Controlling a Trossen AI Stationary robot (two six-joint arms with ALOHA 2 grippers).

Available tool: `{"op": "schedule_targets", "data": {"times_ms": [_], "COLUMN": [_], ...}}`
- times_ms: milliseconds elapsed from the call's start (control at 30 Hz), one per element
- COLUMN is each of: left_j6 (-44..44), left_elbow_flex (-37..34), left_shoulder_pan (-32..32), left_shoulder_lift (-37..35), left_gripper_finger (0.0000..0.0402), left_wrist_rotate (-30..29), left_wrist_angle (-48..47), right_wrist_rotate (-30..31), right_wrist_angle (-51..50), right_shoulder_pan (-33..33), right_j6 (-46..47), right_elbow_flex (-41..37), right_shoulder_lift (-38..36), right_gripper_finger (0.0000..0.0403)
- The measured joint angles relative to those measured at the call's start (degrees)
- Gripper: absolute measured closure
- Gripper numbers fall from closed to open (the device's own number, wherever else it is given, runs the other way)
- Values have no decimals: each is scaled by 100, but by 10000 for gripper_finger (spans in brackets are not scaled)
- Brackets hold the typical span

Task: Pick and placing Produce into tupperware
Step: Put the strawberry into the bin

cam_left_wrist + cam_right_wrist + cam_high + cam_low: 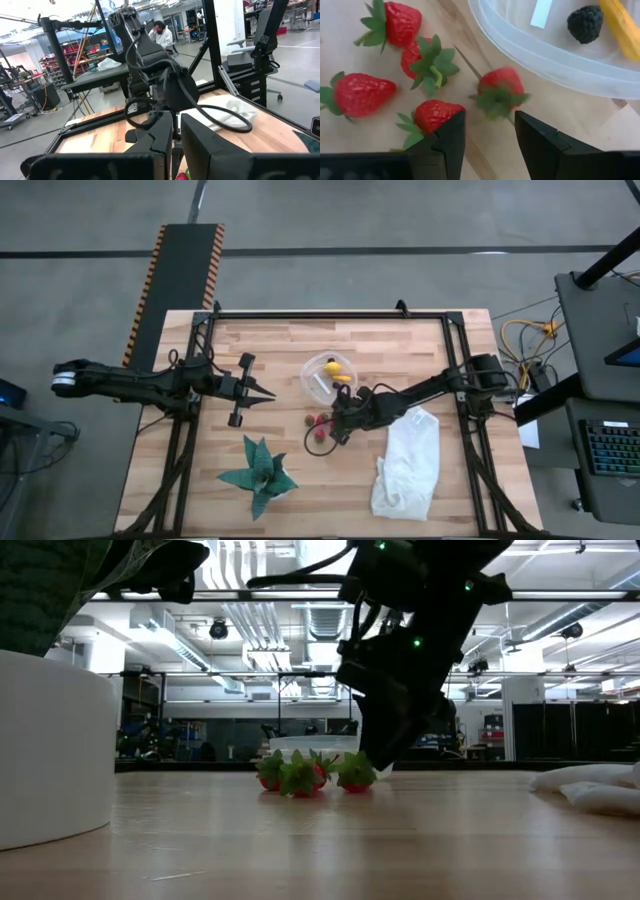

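Note:
Several red strawberries (402, 60) with green leaf caps lie in a loose cluster on the wooden table (250, 350), just beside the clear tupperware (328, 375). The tub (555, 55) holds a dark berry (585, 22), a yellow piece (622, 27) and shows a white mark (541, 12). My right gripper (490, 132) slants down over the cluster with its fingers open; one strawberry (500, 92) lies just beyond the gap, another (432, 116) beside one finger. In the low view it (385, 755) hangs right behind the berries (300, 775). My left gripper (268, 393) waits shut at the table's left, level above the wood.
A green spiky plant shape (258, 473) stands near the front edge. A white cloth bag (408, 460) lies at the right front, close to my right arm. A black frame (330, 312) borders the table.

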Motion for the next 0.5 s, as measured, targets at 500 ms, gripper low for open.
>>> {"op": "schedule_targets", "data": {"times_ms": [500], "left_j6": [-2], "left_elbow_flex": [0], "left_shoulder_pan": [-2], "left_shoulder_lift": [0], "left_gripper_finger": [377], "left_wrist_rotate": [1], "left_wrist_angle": [2], "right_wrist_rotate": [-55], "right_wrist_angle": [16], "right_shoulder_pan": [-23], "right_j6": [-127], "right_elbow_flex": [2], "right_shoulder_lift": [-36], "right_gripper_finger": [256]}}
